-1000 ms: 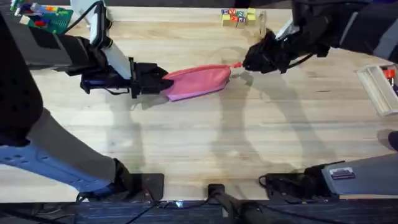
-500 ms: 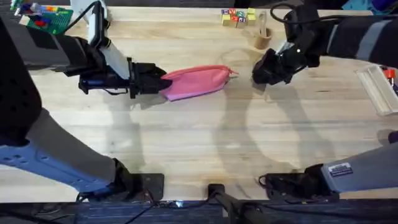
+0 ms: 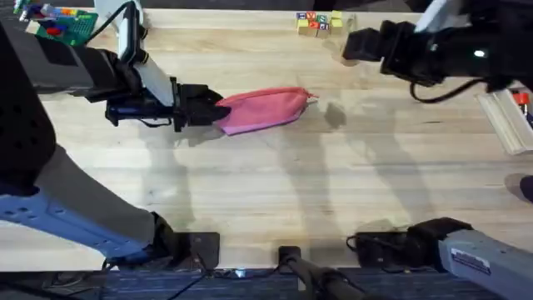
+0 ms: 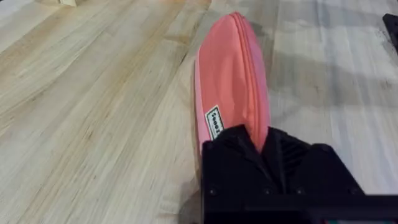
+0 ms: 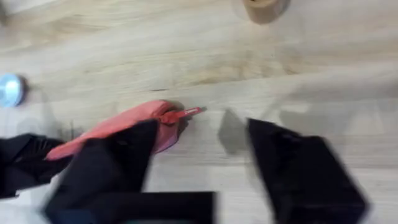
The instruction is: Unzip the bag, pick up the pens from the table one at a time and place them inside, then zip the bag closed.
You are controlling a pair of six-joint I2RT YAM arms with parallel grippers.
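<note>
Bag [image 3: 265, 109]: I see it lying mid-table [image 3: 275, 192], far half.
Left gripper [image 3: 218, 111]: pinching its end.
Right gripper [image 5: 198, 163]: lifted clear, fingers spread.
Open room: near half bare.
Zipper: seemingly closed, left wrist view.

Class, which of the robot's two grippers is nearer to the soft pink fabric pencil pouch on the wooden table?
Left. The left gripper is clamped on one end of the soft pink fabric pencil pouch. The right gripper is open, raised well beyond the pouch's opposite end, touching nothing.
</note>
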